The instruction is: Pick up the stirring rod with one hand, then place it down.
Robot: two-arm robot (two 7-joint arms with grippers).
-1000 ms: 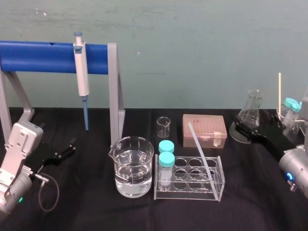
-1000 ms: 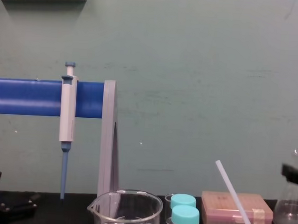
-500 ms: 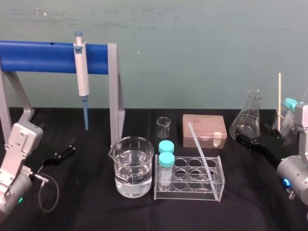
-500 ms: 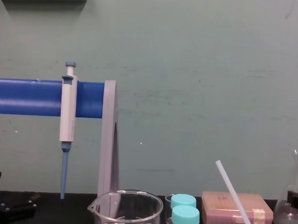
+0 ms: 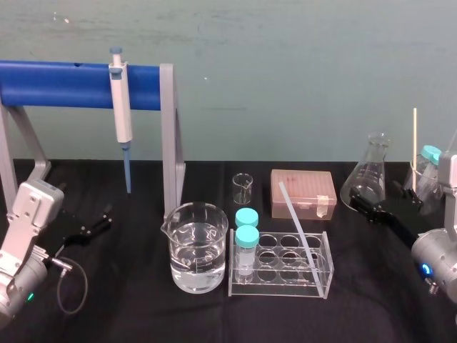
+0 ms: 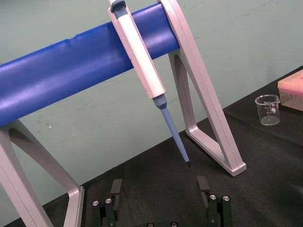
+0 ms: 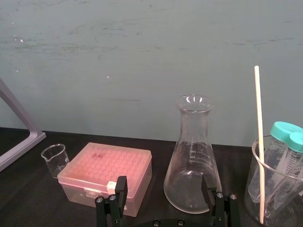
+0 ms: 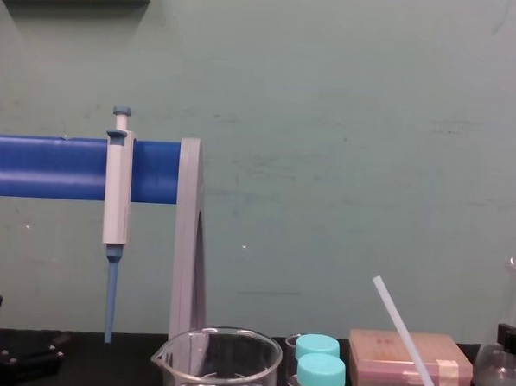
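The stirring rod (image 5: pixel 296 221) leans in the clear rack (image 5: pixel 278 288) at the head view's lower centre, while the right pincer (image 7: pixel 163 188), far right, and left pincer (image 6: pixel 159 186), far left, both gape open.

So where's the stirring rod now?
Head view, right of centre: translucent white stirring rod leans tilted in the clear plastic rack, before the pink box.

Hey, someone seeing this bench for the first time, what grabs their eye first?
The bright blue bar on the left, with a pipette hanging from it. Next, the water beaker at centre and the stirring rod leaning in the clear rack beside it. The left gripper sits open low under the bar; the right gripper is open by the flask.
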